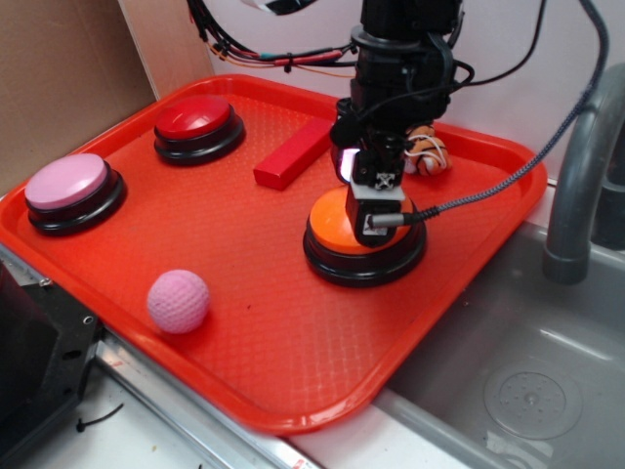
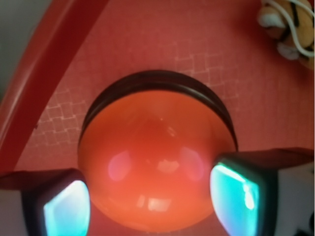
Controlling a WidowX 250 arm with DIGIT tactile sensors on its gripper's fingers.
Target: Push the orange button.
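Observation:
The orange button (image 1: 329, 224), a large glossy orange dome on a black round base, sits on the right part of the red tray (image 1: 244, 376). My gripper (image 1: 377, 213) is directly over it, low against the dome, and hides most of the cap in the exterior view. In the wrist view the orange button (image 2: 152, 157) fills the middle. My gripper (image 2: 152, 201) is open, its two glowing pads standing apart at the dome's left and right sides with nothing clamped between them. I cannot tell whether the cap is pressed down.
On the tray stand a red button (image 1: 193, 118) at the back and a pink button (image 1: 66, 182) at the left. A pink ball (image 1: 178, 300), a red block (image 1: 293, 154) and a small orange-white toy (image 1: 428, 152) lie there too. A sink (image 1: 508, 362) and faucet (image 1: 576, 186) are at the right.

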